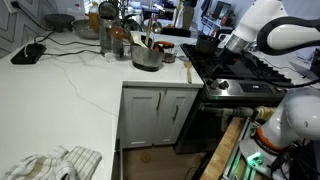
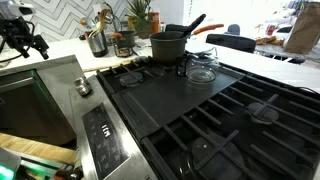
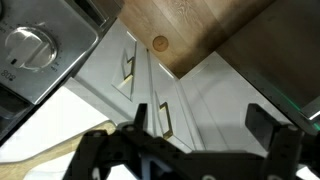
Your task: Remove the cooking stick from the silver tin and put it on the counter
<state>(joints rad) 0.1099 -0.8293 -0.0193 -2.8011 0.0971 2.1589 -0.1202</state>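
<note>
The silver tin stands on the white counter near its corner next to the stove. The light wooden cooking stick leans up out of the tin. In an exterior view the tin shows small at the back, and the stick can be made out there. My gripper hangs above the stove's front edge, well apart from the tin; it also shows in an exterior view. In the wrist view the gripper is open and empty, above white cabinet doors.
A black stove top carries a dark pot and a glass lid. Amber jars and plants crowd behind the tin. A striped cloth lies at the counter's near end. A stove knob is close by.
</note>
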